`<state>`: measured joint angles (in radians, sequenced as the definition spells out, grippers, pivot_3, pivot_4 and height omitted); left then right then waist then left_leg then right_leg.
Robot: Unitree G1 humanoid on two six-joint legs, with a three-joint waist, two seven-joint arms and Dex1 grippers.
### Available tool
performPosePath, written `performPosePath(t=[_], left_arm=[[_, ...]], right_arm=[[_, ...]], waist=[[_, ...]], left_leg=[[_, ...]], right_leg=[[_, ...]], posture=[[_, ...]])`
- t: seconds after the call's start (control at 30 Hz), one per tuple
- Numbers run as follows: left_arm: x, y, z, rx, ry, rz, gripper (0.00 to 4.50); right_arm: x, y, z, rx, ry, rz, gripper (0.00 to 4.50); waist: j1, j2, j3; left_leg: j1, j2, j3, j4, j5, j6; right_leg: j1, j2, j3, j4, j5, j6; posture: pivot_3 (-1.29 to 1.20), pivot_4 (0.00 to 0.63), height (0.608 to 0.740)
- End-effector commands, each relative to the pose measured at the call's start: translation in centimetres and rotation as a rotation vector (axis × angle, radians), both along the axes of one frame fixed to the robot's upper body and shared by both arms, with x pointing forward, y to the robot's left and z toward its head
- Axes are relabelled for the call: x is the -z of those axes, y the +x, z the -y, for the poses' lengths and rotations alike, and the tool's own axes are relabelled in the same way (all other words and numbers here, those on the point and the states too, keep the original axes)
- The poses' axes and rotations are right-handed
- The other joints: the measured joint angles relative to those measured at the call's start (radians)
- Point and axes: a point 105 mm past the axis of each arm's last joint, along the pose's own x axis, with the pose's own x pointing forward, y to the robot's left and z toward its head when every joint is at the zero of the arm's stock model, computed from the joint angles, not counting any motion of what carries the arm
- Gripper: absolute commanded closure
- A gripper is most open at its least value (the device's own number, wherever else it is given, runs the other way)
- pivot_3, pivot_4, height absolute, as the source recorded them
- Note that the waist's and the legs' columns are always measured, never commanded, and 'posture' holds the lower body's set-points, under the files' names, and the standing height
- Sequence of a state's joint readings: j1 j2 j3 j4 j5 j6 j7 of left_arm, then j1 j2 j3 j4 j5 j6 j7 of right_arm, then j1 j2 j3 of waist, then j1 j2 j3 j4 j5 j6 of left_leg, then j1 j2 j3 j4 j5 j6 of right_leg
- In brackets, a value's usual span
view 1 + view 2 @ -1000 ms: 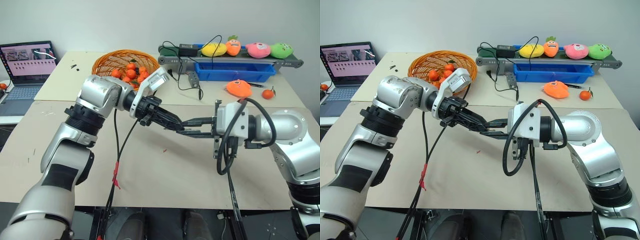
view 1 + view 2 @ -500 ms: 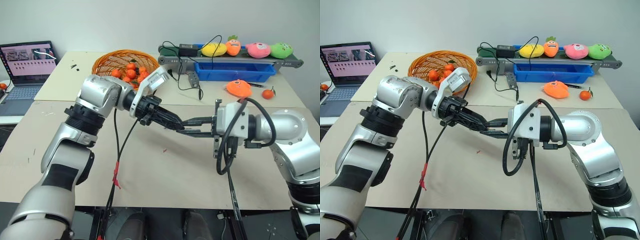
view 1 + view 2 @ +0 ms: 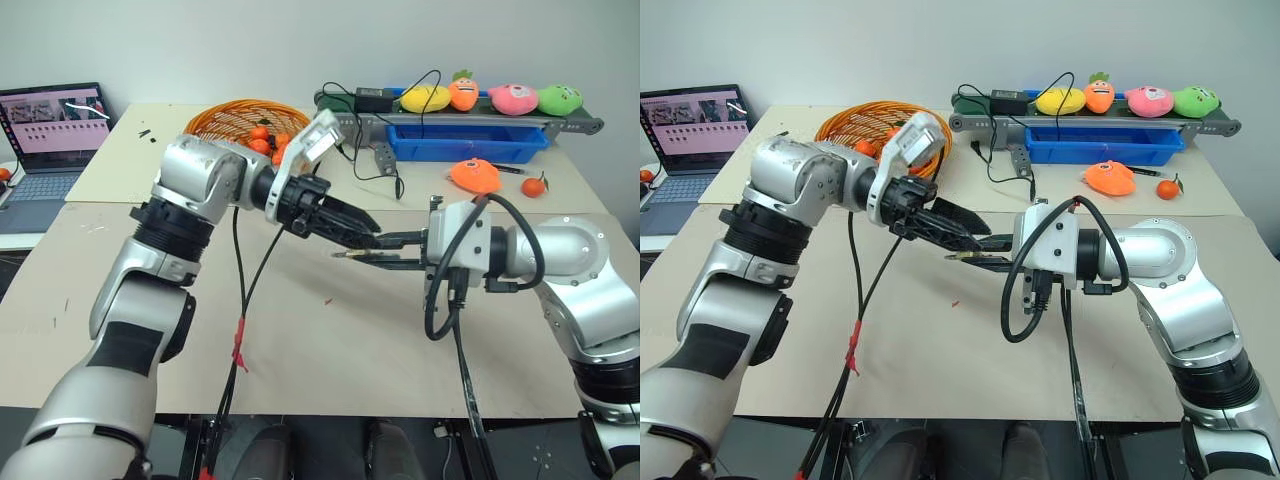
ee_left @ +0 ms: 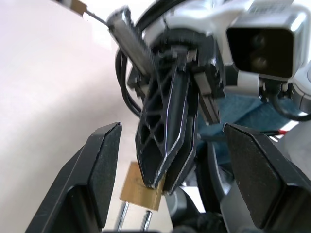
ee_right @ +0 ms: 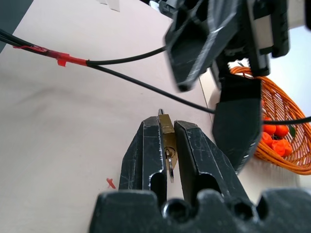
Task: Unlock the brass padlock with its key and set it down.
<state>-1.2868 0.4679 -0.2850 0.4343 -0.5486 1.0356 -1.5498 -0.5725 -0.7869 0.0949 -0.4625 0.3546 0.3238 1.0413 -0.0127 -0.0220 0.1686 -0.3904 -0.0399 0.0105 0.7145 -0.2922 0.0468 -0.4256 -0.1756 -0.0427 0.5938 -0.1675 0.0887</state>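
Now | right tool [image 5: 166, 145] clamps brass padlock [image 5: 167, 138] | no legible writing

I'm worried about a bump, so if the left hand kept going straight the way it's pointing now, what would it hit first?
Most likely the right hand, which sits between the left hand's open fingers, pinching the brass padlock. Depth is hard to judge.

This looks like a robotics lab: a plain beige tabletop [image 3: 330, 340] against a bare white wall carries an open grey laptop [image 3: 52, 140], a small black conveyor belt [image 3: 470, 118] bearing bright plush toys [image 3: 515, 98], and loose black cables [image 3: 385, 150].
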Motion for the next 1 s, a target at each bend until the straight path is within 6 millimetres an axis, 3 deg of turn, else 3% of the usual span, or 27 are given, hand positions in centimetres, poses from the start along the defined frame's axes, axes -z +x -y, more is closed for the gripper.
performPosePath(t=[0.03,0.27,0.43,0.67,0.8,1.0], left_arm=[[-2.9,1.2,-0.7,-0.079,-0.078,0.128,0.96],[-2.9,3.7,-3.4,-0.273,-0.104,0.181,0.96],[-1.5,4.3,-5.4,-0.389,-0.108,0.153,0.96],[1.4,2.7,-5.6,-0.437,-0.125,0.05,0.96],[2.6,1.1,-4.9,-0.422,-0.143,-0.013,0.08],[3.3,-0.2,-4.3,-0.398,-0.148,-0.069,0.08]], right_arm=[[-1.1,0.6,1.1,0.039,0.009,0.062,4.4],[-1.6,1.8,2.4,0.099,0.021,0.068,4.4],[-2.4,2.3,3.3,0.14,0.034,0.094,4.4],[-3.5,1.8,3.2,0.134,0.067,0.081,4.4],[-3.4,1.4,3.1,0.122,0.065,0.053,4.4],[-3.4,1.3,3.0,0.123,0.065,0.051,4.4]], waist=[[0.0,0.0,0.0],[-0.001,0.0,0.0],[-0.002,0.0,0.0],[0.0,0.0,0.0],[0.001,0.0,0.0],[0.0,0.0,0.0]], left_leg=[[0.0,0.0,0.0,0.0,0.0,0.0],[0.0,0.0,0.0,0.0,0.0,0.0],[0.0,0.0,0.0,0.0,0.0,0.0],[-0.001,0.0,0.0,0.0,0.0,-0.001],[0.0,0.0,-0.001,0.0,0.001,-0.001],[0.001,0.0,-0.001,0.0,0.001,-0.002]], right_leg=[[0.0,0.0,0.0,0.0,0.0,0.0],[0.0,0.0,0.0,0.0,0.0,0.0],[0.0,0.0,0.0,0.0,0.0,0.0],[-0.001,0.0,0.0,0.0,0.0,0.0],[-0.001,0.0,0.0,0.0,0.0,0.0],[0.0,0.0,0.0,0.0,0.0,0.0]], posture=[[0.0,0.15,0.74],[0.0,0.15,0.74],[0.0,0.15,0.74],[0.0,0.15,0.74],[0.0,0.15,0.74],[0.0,0.15,0.74]])
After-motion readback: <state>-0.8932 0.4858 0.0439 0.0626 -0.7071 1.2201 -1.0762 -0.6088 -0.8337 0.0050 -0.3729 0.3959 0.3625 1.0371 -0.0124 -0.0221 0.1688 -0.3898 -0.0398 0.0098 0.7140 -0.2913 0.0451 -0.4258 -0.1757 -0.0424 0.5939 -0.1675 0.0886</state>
